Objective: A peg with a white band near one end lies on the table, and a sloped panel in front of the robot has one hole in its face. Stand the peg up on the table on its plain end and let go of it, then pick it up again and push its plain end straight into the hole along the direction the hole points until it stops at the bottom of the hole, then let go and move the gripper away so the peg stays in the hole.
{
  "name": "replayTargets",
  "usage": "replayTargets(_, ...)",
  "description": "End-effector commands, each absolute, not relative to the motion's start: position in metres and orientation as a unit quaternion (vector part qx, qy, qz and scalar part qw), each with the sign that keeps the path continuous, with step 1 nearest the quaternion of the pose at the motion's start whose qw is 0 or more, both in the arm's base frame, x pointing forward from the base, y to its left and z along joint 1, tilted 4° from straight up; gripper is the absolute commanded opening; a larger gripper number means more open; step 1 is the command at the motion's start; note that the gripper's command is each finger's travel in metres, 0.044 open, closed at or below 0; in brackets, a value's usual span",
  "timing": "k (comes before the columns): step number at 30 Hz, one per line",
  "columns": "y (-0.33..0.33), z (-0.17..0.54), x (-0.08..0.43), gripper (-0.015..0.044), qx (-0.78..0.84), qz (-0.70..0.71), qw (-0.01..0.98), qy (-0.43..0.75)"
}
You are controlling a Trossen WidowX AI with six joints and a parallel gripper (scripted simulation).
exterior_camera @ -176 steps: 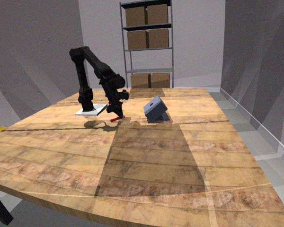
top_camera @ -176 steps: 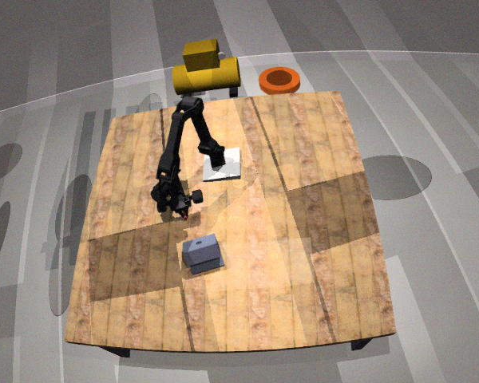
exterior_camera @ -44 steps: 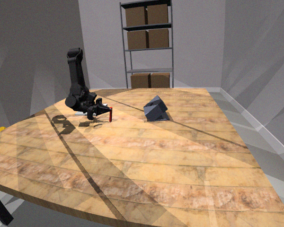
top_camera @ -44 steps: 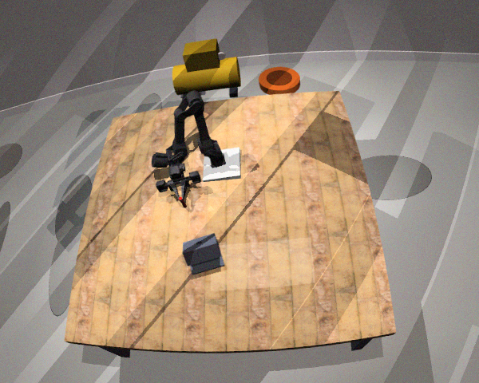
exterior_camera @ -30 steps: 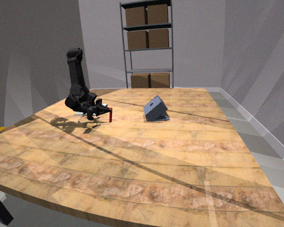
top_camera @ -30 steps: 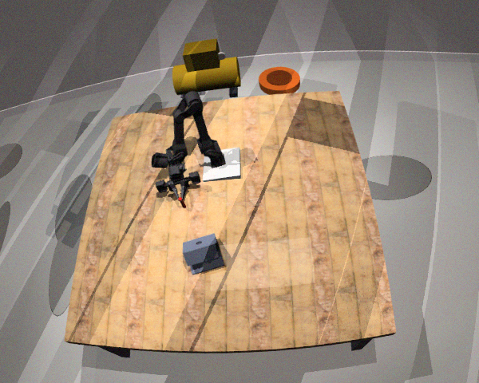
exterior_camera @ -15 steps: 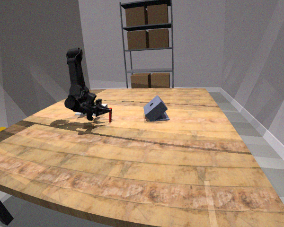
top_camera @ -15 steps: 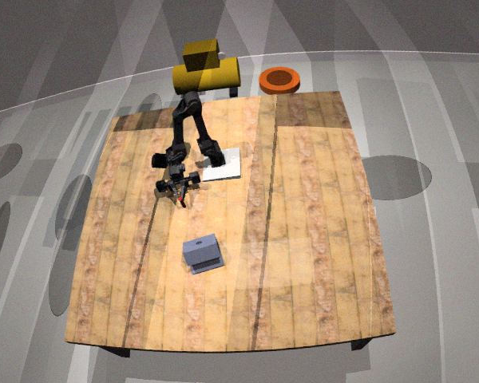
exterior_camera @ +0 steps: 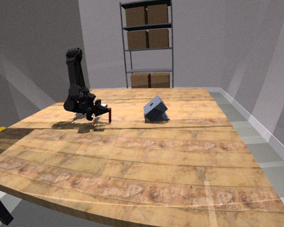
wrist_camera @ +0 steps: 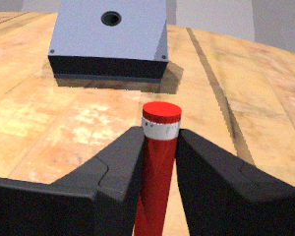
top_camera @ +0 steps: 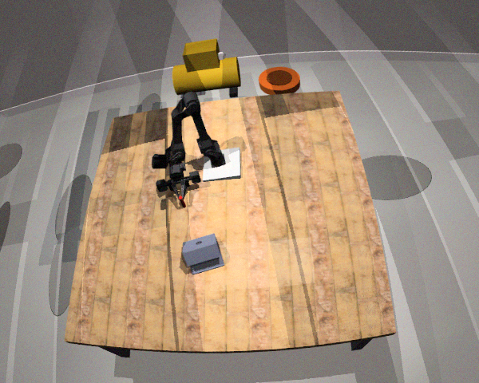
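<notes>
The red peg [top_camera: 184, 203] [exterior_camera: 110, 118] [wrist_camera: 156, 182] is upright, its white-banded end [wrist_camera: 160, 129] on top and its plain end down. The plain end is at or very near the table top; whether it touches cannot be told. My gripper [top_camera: 180, 196] [exterior_camera: 109, 110] [wrist_camera: 158, 138] is shut on the peg just below the white band, with a black finger on each side. The blue-grey sloped panel [top_camera: 203, 252] [exterior_camera: 155, 111] [wrist_camera: 108, 41] stands apart from the peg, farther out from the arm. Its hole [top_camera: 198, 242] [exterior_camera: 151, 104] [wrist_camera: 111, 19] shows dark and empty.
A white flat square [top_camera: 232, 165] lies beside the arm, partly under one of its links. The wooden table [top_camera: 281, 255] [exterior_camera: 142, 170] carries these things. Beyond its edge are a yellow machine [top_camera: 207, 76] and an orange ring [top_camera: 279, 88].
</notes>
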State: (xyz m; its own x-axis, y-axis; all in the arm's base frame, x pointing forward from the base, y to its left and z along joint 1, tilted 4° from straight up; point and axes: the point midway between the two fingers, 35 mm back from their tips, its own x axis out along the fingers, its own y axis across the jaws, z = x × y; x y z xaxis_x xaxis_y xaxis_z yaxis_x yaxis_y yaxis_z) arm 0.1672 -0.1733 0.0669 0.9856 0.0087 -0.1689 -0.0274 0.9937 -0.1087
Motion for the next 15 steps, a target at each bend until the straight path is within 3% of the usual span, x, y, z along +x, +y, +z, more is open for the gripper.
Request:
replayTargets(1, -0.1738, 0.0649, 0.1659, 0.0049, -0.055, 0.009, 0.995, 0.085)
replayTargets(15, -0.1729, 0.0641, 0.1627, 0.0049, -0.065, 0.014, 0.995, 0.076)
